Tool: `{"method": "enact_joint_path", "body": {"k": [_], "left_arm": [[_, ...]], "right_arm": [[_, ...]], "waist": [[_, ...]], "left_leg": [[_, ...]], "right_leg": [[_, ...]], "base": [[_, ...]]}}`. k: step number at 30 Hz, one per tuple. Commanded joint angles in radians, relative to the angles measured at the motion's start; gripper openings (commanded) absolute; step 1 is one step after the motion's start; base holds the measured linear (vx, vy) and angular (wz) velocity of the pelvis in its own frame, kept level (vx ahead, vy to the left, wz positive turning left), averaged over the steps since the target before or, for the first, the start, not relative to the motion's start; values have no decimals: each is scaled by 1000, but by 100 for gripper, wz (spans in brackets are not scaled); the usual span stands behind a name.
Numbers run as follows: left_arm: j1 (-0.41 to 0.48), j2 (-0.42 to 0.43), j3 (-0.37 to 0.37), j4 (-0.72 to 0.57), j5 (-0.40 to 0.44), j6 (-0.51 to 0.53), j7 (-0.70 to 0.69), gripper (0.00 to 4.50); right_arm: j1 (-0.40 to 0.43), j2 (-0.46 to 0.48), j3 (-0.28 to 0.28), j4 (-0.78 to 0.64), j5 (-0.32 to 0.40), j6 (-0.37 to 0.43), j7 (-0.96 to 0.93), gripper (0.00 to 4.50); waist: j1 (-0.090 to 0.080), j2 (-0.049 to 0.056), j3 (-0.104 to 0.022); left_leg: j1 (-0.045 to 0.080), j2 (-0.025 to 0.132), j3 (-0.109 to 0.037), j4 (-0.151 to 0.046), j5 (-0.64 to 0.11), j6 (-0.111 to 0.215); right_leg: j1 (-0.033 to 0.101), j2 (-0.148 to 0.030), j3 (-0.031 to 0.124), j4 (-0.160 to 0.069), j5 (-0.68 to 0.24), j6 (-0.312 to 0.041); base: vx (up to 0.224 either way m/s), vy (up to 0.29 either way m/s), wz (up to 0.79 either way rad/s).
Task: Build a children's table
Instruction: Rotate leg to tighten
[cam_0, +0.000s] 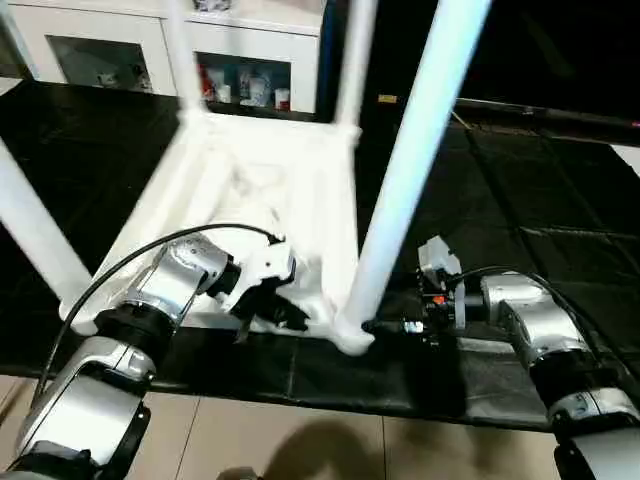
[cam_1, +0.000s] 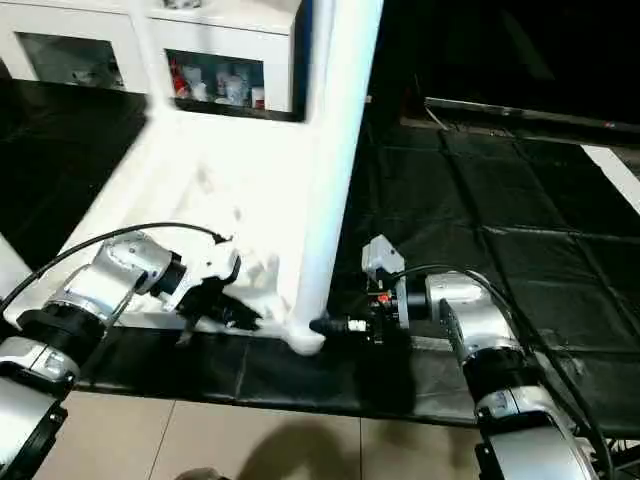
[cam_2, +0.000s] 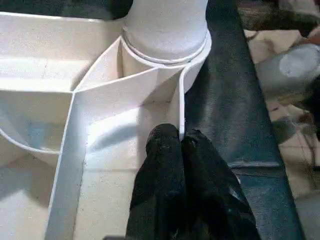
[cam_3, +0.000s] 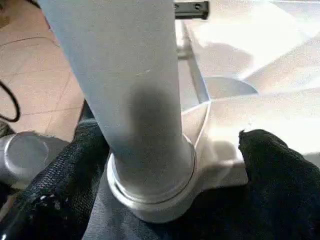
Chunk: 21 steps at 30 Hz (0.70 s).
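I see the table top (cam_0: 250, 200) lying upside down on the black mat (cam_0: 560, 200), ribs up, across the centre-left of the head view; legs stand up from its corner sockets, and the near leg (cam_0: 410, 170) rises through the middle of the frame to the top edge; another leg (cam_0: 30, 235) crosses the left edge, and two more stand at the far corners near the top; my left gripper (cam_2: 180, 150) sits at lower centre-left, jaws pressed together, tips on the top's near edge wall just beside the near leg's socket; my right gripper (cam_3: 170, 165) comes in from the lower right, jaws wide, one finger (cam_3: 280, 170) on each side of the near leg's base at the socket; I cannot tell whether they touch it; a white cabinet (cam_0: 130, 45) with glass doors stands at upper left beyond the mat; beige floor (cam_0: 300, 440) runs along the bottom.
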Motion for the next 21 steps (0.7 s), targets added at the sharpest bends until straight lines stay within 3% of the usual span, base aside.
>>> {"method": "enact_joint_path", "body": {"k": [1,4,5,12,15,19,21], "left_arm": [[4,-16,-39,-32,-9,-22,-64,0],[3,-18,-41,-33,-7,-25,-68,0],[2,-19,-41,-30,-5,-28,-66,0],[4,-16,-43,-31,-1,-34,-71,0],[5,-15,-46,-32,-1,-34,-70,0],[6,-14,-47,-30,0,-35,-70,0],[6,-14,-46,-29,2,-37,-69,0]], "right_arm": [[-20,-10,-2,10,1,-9,0,411],[-19,-2,0,9,14,3,31,398],[-17,1,2,4,21,15,45,374],[-17,11,14,9,33,23,79,331],[-17,15,13,12,34,24,83,292],[-17,20,12,10,38,34,97,281],[-16,21,16,7,42,37,102,245]], "waist": [[-8,9,-64],[-9,8,-65],[-9,9,-66],[-8,12,-69],[-8,12,-68],[-7,12,-67],[-8,12,-67]], "left_leg": [[16,77,-30,-64,-159,45],[14,75,-30,-63,-160,46],[15,76,-30,-63,-153,48],[14,78,-30,-62,-138,54],[15,78,-31,-62,-143,48],[15,77,-31,-62,-152,47],[16,78,-30,-63,-155,44]], "right_leg": [[49,-120,76,-72,-257,-164],[50,-121,76,-73,-267,-157],[51,-119,76,-73,-266,-155],[50,-119,75,-66,-206,-176],[51,-120,75,-67,-214,-176],[51,-119,75,-69,-231,-171],[50,-120,75,-70,-241,-168]], "base": [[0,0,0],[0,0,0],[0,0,0],[0,0,0],[0,0,0],[0,0,0],[0,0,0]]}}
